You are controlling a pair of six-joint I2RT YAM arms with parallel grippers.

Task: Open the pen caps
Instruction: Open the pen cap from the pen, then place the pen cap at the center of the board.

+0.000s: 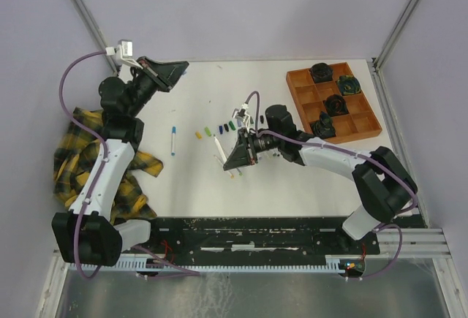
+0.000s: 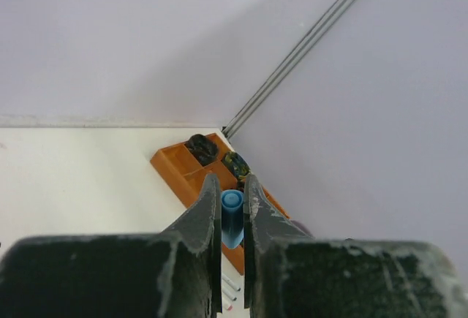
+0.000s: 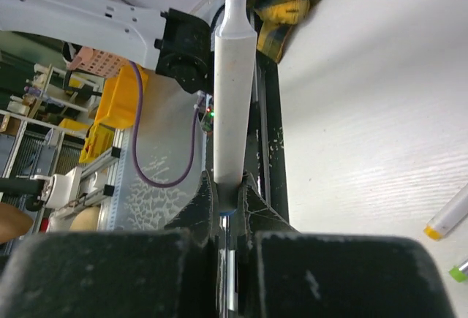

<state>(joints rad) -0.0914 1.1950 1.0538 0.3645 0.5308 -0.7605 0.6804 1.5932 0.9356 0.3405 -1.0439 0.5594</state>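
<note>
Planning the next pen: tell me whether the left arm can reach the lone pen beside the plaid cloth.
Probably not yet. Nothing blocks the pen, but the left end effector is shut on a blue cap, leaving no free grip.

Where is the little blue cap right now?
In the left wrist view, the blue cap is pinched between the fingers of the left gripper, near the far left corner of the table, with the orange tray beyond it.
</note>
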